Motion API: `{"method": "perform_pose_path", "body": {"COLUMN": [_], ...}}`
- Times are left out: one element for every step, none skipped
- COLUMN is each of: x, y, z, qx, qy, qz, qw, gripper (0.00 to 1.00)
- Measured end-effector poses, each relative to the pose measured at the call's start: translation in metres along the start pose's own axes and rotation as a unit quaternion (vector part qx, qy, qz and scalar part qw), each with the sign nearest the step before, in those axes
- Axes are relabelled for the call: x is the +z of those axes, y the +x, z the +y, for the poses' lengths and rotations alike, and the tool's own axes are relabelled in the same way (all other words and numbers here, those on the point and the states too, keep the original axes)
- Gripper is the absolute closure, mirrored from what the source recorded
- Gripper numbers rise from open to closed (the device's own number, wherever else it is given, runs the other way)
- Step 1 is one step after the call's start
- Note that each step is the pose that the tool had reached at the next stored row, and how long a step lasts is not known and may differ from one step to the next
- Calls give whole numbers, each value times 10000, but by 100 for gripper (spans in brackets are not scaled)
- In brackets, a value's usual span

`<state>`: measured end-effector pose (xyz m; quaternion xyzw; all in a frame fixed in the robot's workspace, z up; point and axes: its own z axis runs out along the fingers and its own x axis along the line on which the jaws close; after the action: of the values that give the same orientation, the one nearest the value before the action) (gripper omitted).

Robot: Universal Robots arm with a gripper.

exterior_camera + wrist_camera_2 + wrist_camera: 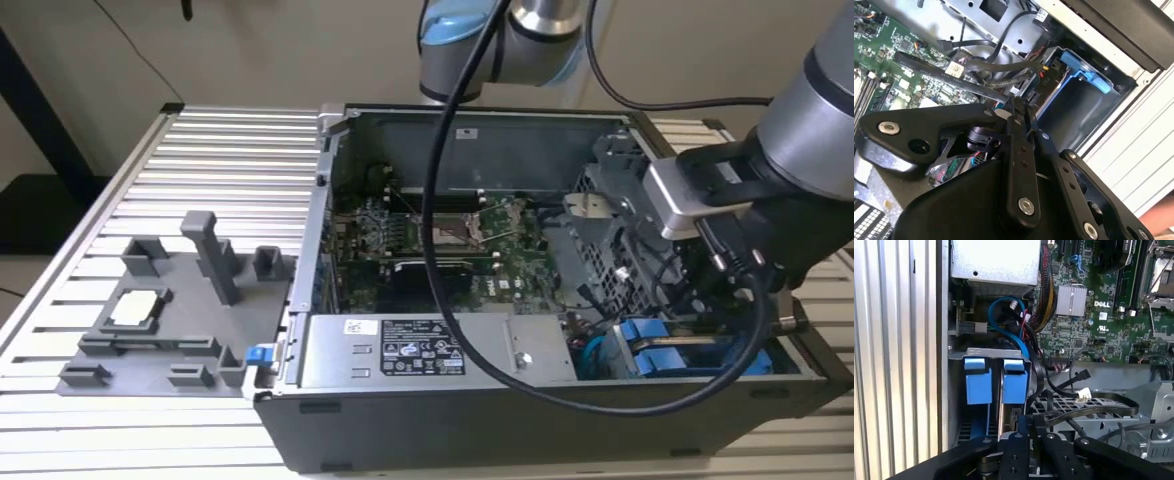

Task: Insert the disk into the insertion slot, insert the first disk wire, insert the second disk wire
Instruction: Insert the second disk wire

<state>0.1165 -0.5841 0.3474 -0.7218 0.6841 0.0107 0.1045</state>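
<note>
Wire step in hand: our claw works at the drive bay with the disk already seated.

In the exterior view we see the arm reaching into the open black computer case (561, 420) on the ribbed worktop (200, 140), down by the insertion slot (674, 355) next to the grey power-supply box (420, 352). The disk (1010, 427) stands edge-on in the slot between the blue carrier tabs (1015, 381), so we judge the first step done. Our claw (1016, 116) sits just above the disk's end, fingers (1019, 150) drawn close together, seemingly pinched on a small connector, though we cannot tell for sure. A blue cable (1004, 322) and black wires (1089, 412) loop nearby. The next move calls for fine alignment of plug and socket.
</note>
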Motion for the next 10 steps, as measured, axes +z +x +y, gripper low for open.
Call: {"method": "perform_pose_path", "body": {"x": [-3, -5, -7, -8, -8, -8, -8, -7, -7, -7], "y": [18, 33, 42, 45, 46, 46, 46, 47, 47, 47], "z": [0, -2, -2, -2, -3, -3, -3, -4, -4, -4], "qx": [2, 2, 2, 3, 3, 3, 2, 0, -3, -7], "qy": [-1, -7, -9, -9, -9, -9, -9, -5, 2, 14], "qz": [-10, -11, -10, -8, -7, -6, -4, 3, 16, 31], "qw": [10000, 10000, 10000, 10000, 10000, 10000, 10000, 10000, 10000, 10000], "gripper": [84, 84, 84, 84, 84, 84, 84, 84, 84, 84]}}
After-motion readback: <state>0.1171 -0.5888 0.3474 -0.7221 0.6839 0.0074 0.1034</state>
